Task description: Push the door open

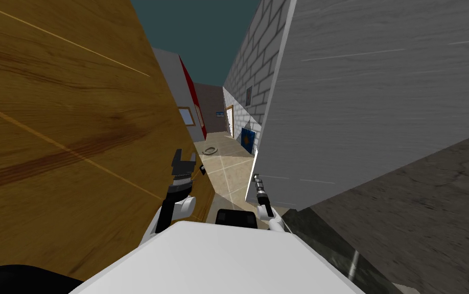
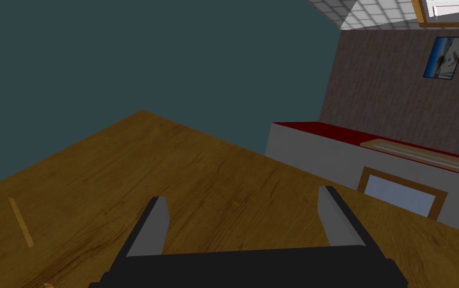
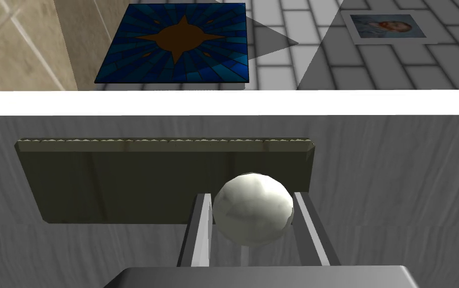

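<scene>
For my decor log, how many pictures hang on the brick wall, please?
2: a blue star picture near the floor, a small portrait farther along. The grey door may hide more.

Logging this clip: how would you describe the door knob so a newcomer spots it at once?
Start at the grey door on the robot's right. Near its edge sits a dark oblong plate, with the knob standing out from it, gripped by the right hand. It is the only round white ball; its surroundings are flat.

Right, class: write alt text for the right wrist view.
The right gripper clasps a white round knob between its two fingers, on a dark plate fixed to a grey door. Beyond the door's edge shows a blue star-patterned picture.
</scene>
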Controlling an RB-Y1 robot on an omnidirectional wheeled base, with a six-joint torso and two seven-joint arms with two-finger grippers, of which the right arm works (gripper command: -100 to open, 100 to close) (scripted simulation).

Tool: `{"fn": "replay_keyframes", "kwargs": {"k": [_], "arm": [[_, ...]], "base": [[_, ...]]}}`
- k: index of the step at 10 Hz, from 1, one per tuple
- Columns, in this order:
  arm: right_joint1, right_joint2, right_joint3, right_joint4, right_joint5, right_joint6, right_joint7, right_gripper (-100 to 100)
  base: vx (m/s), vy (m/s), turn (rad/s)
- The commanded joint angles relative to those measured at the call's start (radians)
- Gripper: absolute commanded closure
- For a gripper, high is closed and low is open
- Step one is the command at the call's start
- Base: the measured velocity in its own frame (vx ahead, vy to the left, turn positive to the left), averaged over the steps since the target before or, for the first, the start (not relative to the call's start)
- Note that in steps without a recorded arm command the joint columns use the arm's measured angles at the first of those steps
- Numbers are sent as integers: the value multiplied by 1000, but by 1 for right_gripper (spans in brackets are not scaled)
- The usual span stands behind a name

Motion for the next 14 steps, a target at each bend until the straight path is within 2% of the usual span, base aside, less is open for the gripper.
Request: {"fn": "replay_keyframes", "kwargs": {"k": [1,4,5,10,11,12,14], "arm": [[1,0,0,0,0,0,0,100],[1,0,0,0,0,0,0,100],[1,-6,-8,2,-3,2,6,100],[-2,-19,-36,1,-16,3,25,100],[-3,-23,-54,1,-24,3,37,100],[20,-21,-12,-27,-28,12,49,-100],[50,-16,31,-63,-40,21,69,-100]], "base": [[-19,-4,5],[-5,0,-1],[107,-19,-41],[215,1,-70],[217,-59,-171],[72,-42,-265],[-116,-15,-202]]}}
